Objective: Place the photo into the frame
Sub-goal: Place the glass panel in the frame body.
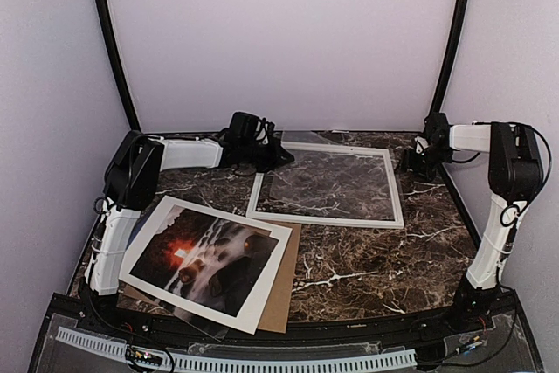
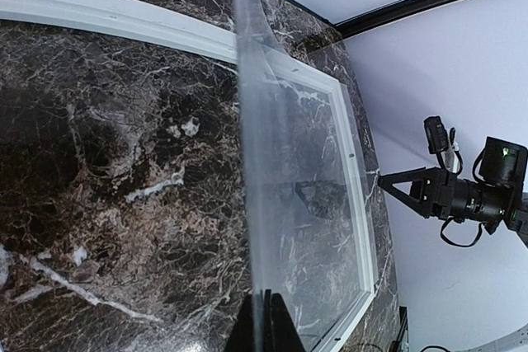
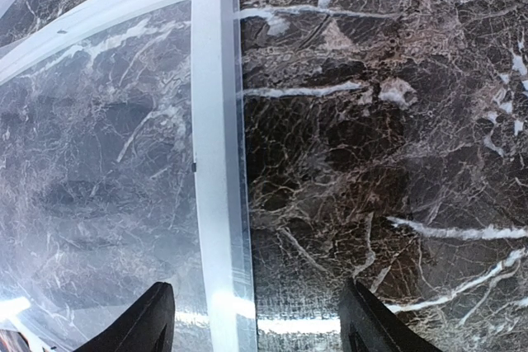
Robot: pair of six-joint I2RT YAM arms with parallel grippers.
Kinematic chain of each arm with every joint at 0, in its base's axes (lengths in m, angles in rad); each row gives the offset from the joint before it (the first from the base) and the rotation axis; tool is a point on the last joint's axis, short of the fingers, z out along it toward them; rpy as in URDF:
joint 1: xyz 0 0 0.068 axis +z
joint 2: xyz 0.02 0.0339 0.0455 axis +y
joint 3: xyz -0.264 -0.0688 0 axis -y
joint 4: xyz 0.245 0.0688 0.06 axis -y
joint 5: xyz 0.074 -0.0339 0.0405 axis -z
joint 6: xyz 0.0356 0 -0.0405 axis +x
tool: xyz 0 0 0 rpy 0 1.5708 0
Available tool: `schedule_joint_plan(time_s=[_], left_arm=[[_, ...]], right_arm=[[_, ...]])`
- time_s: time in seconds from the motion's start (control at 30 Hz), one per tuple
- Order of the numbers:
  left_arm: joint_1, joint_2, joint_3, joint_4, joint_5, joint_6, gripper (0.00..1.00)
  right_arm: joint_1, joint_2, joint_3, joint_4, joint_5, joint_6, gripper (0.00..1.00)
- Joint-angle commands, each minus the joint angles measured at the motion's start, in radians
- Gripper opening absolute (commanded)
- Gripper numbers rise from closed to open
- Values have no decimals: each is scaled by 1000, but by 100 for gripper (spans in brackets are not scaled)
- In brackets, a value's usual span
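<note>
1. The photo (image 1: 205,255) lies flat at the near left of the table, right beside the frame and held by neither arm. A wide white border surrounds it; I cannot tell whether that is a separate mat.
2. A brown cardboard sheet (image 1: 284,294) sits under it, showing along the right side.
3. The frame (image 1: 325,219) lies flat further back, right of centre, with the marble visible through its middle.
4. A clear pane (image 2: 272,162) stands tilted up from the frame's left side. This is probably to open the frame so the photo can go in.
5. The left gripper (image 2: 262,323) has its fingers pinched narrowly on the pane's edge, holding it raised.
6. The right gripper (image 3: 260,323) hovers low over the frame's right rail. Its fingers (image 3: 153,323) are spread wide, 1 on each side of the rail, gripping nothing. It looks placed to steady the frame while the pane lifts.
7. In my judgement the task is at an early stage, as the photo is not yet in the frame.
8. The table (image 1: 367,268) is dark brown marble with white veins, glossy enough to reflect.
9. Plain pale walls (image 1: 279,41) enclose it on 3 sides, and 2 curved black poles (image 1: 109,41) rise at the back corners.
</note>
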Motion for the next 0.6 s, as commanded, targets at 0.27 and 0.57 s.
schedule_joint_plan(time_s=[0.27,0.57], left_arm=[[6,8,36,-17,3,14,0],[6,10,67,-64,15,26,0]], right_arm=[[5,19,3,5,-4,-11,70],[6,23,6,3,-3,-11,70]])
